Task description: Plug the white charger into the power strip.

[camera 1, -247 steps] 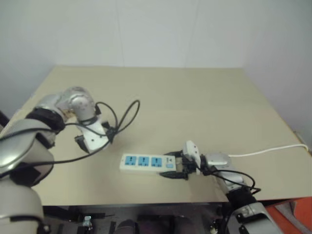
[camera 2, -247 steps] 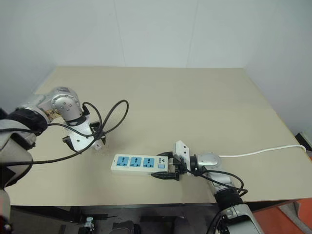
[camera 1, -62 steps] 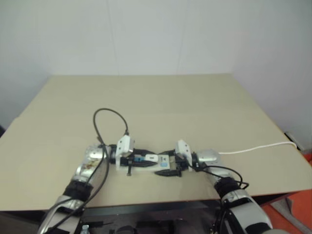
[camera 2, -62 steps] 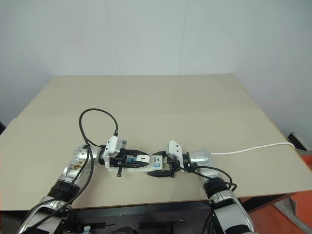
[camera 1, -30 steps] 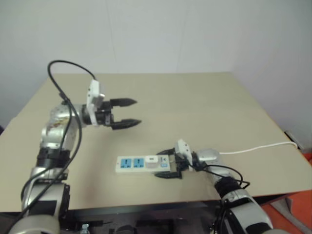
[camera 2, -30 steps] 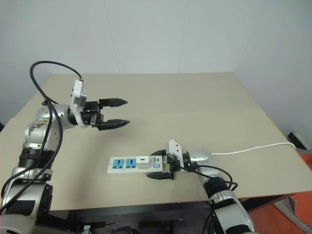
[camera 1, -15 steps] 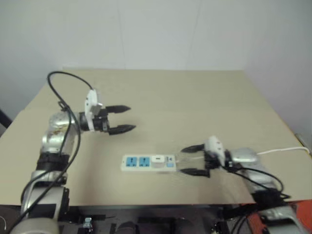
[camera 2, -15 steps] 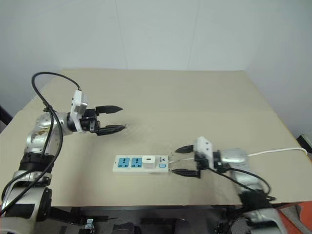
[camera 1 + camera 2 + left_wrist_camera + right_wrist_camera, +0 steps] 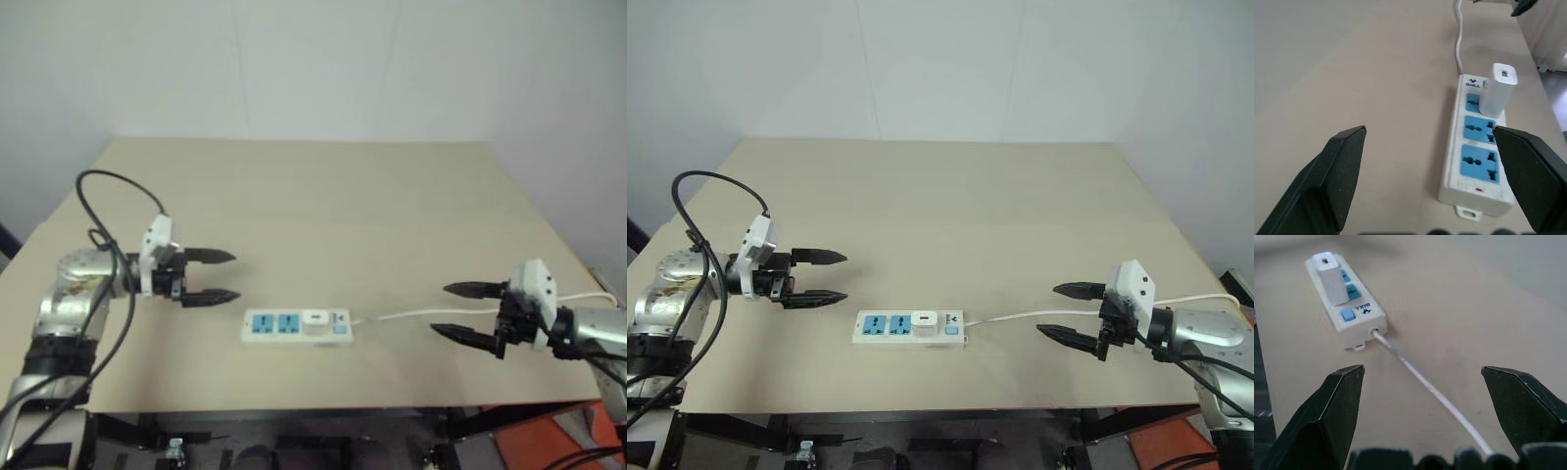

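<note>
Charger stands upright in the power strip's socket nearest the switch; the strip's long axis runs 9-to-3. Left gripper, spread and empty, is nearer, the strip at its 4 o'clock. Right gripper, also spread, hovers over the cord.
</note>
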Tool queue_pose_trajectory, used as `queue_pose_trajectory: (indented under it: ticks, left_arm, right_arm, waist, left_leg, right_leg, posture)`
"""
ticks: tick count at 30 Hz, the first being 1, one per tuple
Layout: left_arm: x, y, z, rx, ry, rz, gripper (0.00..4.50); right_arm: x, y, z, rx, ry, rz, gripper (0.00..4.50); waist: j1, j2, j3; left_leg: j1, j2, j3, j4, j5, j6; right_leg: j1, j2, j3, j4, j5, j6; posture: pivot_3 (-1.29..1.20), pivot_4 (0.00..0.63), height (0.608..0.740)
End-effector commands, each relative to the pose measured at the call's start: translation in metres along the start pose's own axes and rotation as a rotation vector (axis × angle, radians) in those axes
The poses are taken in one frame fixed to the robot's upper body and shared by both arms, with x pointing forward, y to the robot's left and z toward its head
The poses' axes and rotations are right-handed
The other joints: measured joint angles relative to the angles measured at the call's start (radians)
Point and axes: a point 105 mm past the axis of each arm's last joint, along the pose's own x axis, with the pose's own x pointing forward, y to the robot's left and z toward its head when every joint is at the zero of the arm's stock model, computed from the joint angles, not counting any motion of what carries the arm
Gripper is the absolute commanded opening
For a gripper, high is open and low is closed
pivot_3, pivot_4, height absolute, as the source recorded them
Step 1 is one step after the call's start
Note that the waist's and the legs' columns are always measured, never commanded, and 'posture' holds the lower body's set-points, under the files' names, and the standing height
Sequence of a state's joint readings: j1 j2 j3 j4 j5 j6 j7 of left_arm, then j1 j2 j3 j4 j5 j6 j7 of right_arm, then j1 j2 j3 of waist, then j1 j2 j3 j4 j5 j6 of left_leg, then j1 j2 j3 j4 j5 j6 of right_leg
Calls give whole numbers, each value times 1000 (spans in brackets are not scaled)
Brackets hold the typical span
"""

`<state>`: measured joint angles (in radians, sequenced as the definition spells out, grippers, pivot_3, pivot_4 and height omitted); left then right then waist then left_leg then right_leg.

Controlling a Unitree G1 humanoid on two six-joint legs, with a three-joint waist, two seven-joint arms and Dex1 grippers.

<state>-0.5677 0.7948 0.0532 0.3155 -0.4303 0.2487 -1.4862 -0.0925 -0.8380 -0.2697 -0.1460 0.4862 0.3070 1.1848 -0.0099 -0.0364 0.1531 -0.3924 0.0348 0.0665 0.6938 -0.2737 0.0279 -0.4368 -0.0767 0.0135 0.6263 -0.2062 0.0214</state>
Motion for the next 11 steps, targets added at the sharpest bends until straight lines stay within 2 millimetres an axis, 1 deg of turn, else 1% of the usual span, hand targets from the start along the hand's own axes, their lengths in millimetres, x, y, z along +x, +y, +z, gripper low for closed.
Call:
queue_pose_trajectory:
  ticks: [1, 3, 6, 7, 8, 10, 11]
  left_arm:
    - [-5, -2, 12, 34, -19, 9, 4500]
    - [-5, -4, 12, 32, -14, -1, 4500]
    - [-5, -3, 13, 34, -14, -3, 4500]
    - [-5, -3, 14, 37, -14, -2, 4500]
    - [-4, -2, 15, 39, -15, -2, 4500]
    - [-3, -2, 16, 41, -18, -5, 4500]
    - [-2, -3, 16, 41, -18, -8, 4500]
  right_arm:
    - [-5, -5, 11, -40, 35, -75, 4470]
    - [-3, -6, 7, -68, 86, -85, 4470]
    - [0, -7, 8, -76, 60, -110, 4470]
    - [2, -10, 10, -150, 27, -178, 4470]
    - [4, -10, 10, -178, 16, -193, 4470]
    - [8, -7, 7, -227, 5, -177, 4470]
    - [9, -7, 4, -217, 24, -168, 4470]
  waist:
    - [1, 0, 0]
    - [0, 0, 0]
    - [0, -1, 1]
    - [1, -1, 1]
    - [1, -1, 1]
    - [0, -1, 1]
    - [0, -1, 1]
  left_leg:
    - [0, 0, 0, 0, 0, 0]
    - [0, 0, 0, 0, 0, 0]
    - [0, 0, 0, 0, 0, 0]
    - [0, 0, 0, 0, 0, 0]
    - [0, 0, 0, 0, 0, 0]
    - [0, 0, 1, 0, 0, 0]
    - [0, 0, 1, 0, 0, 0]
  right_leg:
    - [0, 0, 0, 0, 0, 0]
    - [0, 0, 0, 0, 0, 0]
    - [0, 0, 0, 0, 0, 0]
    - [0, 0, 0, 0, 0, 0]
    - [0, 0, 0, 0, 0, 0]
    - [0, 1, 0, 0, -1, 2]
    - [0, 1, 0, 0, -1, 2]
  posture:
    - [0, 150, 740]
    - [0, 150, 740]
    - [0, 150, 740]
    - [0, 150, 740]
    - [0, 150, 740]
    - [0, 150, 740]
    - [0, 150, 740]
